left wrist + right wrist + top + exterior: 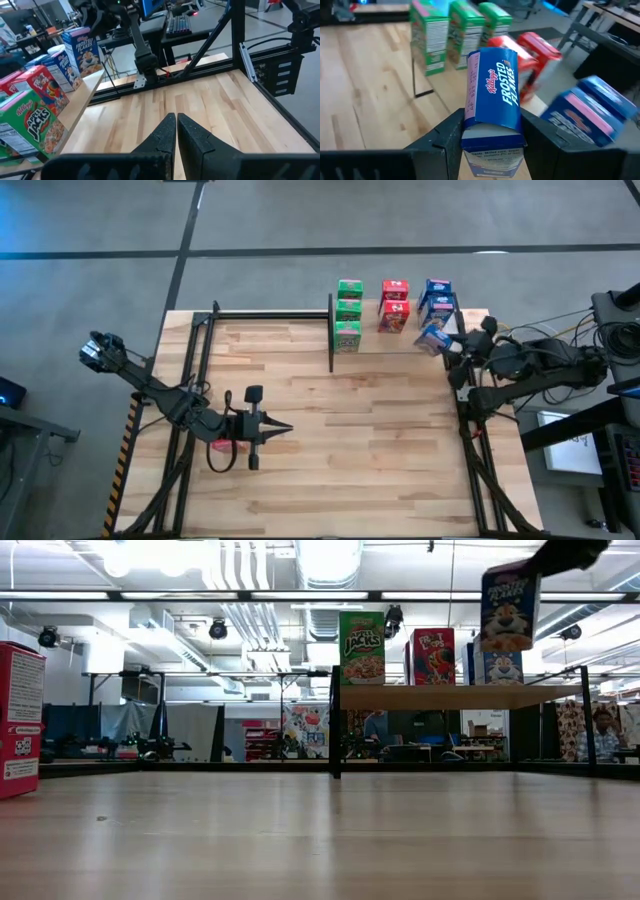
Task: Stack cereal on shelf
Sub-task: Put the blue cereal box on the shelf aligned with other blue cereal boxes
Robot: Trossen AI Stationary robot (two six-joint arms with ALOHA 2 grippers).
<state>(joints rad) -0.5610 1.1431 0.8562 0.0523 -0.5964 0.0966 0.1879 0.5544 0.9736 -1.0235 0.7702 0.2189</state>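
Currently, step in hand: placing the third blue box on the shelf, judged from the layout.
Left gripper (283, 429): parked high over the plank tabletop (380, 440), fingers pressed together, holding nothing; a red cereal box (20, 720) seems to lie by its wrist, but the top view is too cramped to be sure.
Right gripper (490, 131): clamped on the upper end of a blue Frosted Flakes cardboard box (492, 112), held above shelf level near the right end.
Light-wood shelf panel on black posts (460, 696): carries three green Apple Jacks boxes (348, 314), two red boxes (394, 305), and two blue boxes (438, 298).
Doing it well: level the tilted box first, line it up with the blue row, lower until the base seats flat.
Risk: nudging the neighbouring blue boxes; release only once seated.
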